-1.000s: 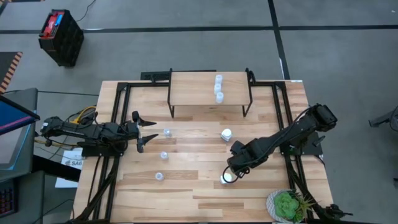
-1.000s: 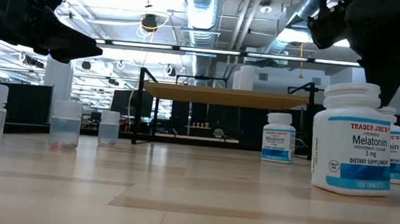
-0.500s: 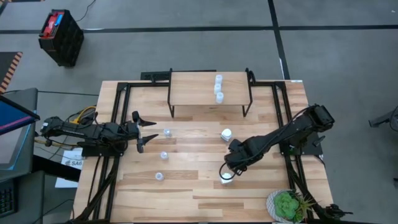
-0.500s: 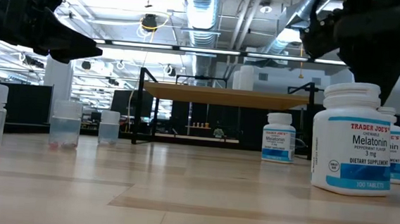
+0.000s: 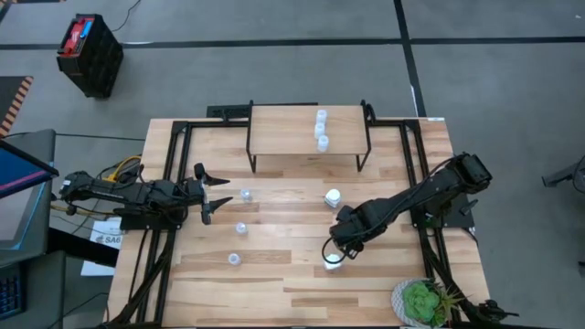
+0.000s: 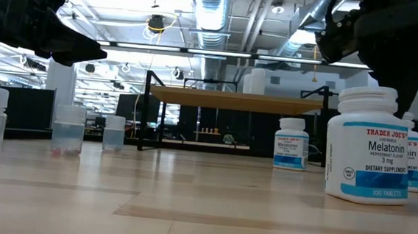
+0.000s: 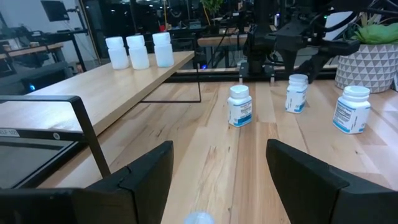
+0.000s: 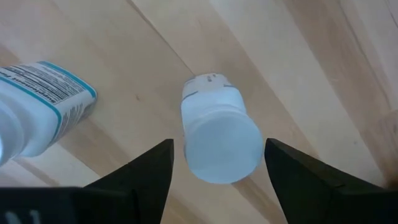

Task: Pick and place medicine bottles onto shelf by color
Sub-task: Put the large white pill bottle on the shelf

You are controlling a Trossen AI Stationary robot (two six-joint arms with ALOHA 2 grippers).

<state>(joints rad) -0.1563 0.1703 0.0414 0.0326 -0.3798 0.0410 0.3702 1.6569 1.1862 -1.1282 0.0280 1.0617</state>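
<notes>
Three white bottles stand on the table: one [image 5: 333, 197] near the middle, one [image 5: 334, 261] nearer the front, also in the right wrist view [image 8: 221, 137], and a third [image 8: 37, 106] beside it. My right gripper [image 5: 335, 249] is open above the third one, a finger on either side of its cap, apart from it. Three pale-blue bottles [image 5: 241, 228] stand on the table's left half. Three more pale bottles [image 5: 321, 128] stand in a row on the light-wood shelf [image 5: 283, 132] at the far edge. My left gripper [image 5: 227, 191] is open and empty at the table's left.
A green potted plant [image 5: 422, 302] stands at the near right corner. The shelf's thin black legs [image 5: 253, 155] stand on the far part of the table. A black crate [image 5: 90, 53] sits on the floor beyond the table.
My right gripper has shifted a little toward the table's left above the third white bottle. The bottles stand where they were.
</notes>
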